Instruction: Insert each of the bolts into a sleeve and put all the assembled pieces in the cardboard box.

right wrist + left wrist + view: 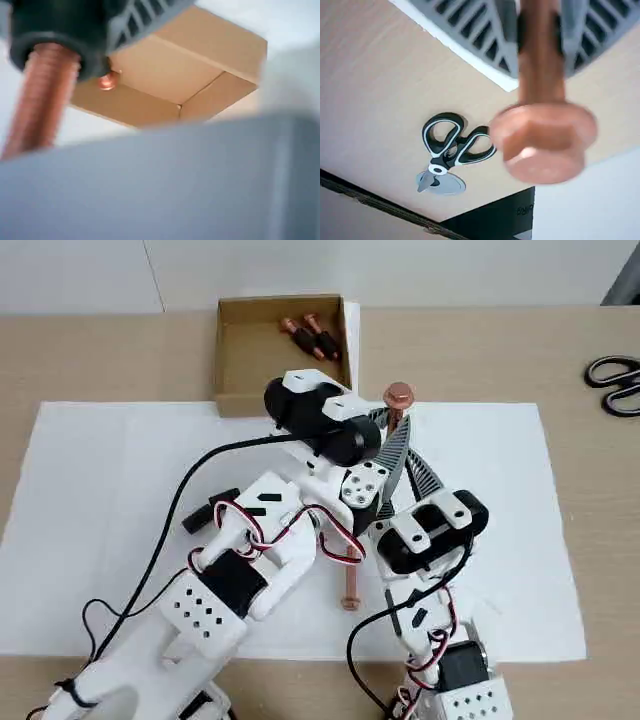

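Left end effector (540, 30): clenched on bolt (542, 135).
Right end effector (402, 442): grasped sleeve (50, 47).
Technique: axes needed aligning; a slow push seemed safest.
Cardboard box (250, 350): lay at 11 o'clock.

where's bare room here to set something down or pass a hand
Free: the left end of the white paper sheet, and its right end toward the black-handled scissors. Crowded: the middle, where both arms meet at the held copper bolt beside the brown cardboard box, with a loose copper bolt lying between them.
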